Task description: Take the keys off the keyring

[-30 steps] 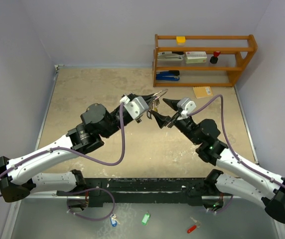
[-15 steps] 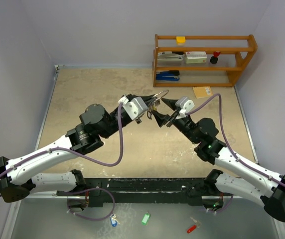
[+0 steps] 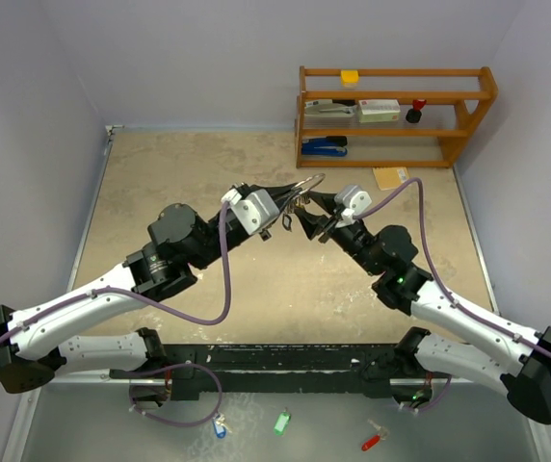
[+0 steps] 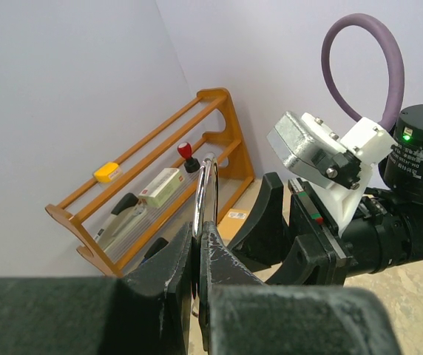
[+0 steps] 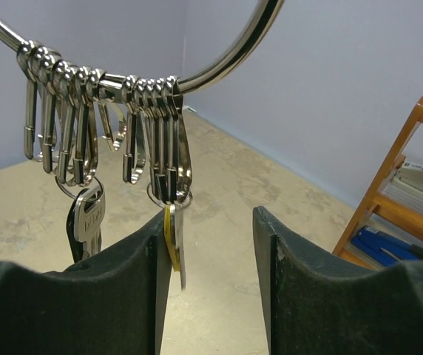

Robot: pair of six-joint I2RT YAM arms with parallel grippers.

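My left gripper is shut on the keyring, a thin silver wire ring held up above the table. In the right wrist view the keyring carries a row of silver clips. A black-headed key hangs at left. A yellow-headed key hangs edge-on against the inner face of my left finger. My right gripper is open, its fingers rising either side of the yellow key. In the top view my right gripper sits just right of the ring.
A wooden shelf stands at the back right with a stapler, boxes and a yellow block. A tan card lies in front of it. Blue, green and red-headed keys lie below the table's near edge.
My right gripper has barely moved, its fingers closing in on the hanging keys. My left gripper and the ring have shifted slightly left.
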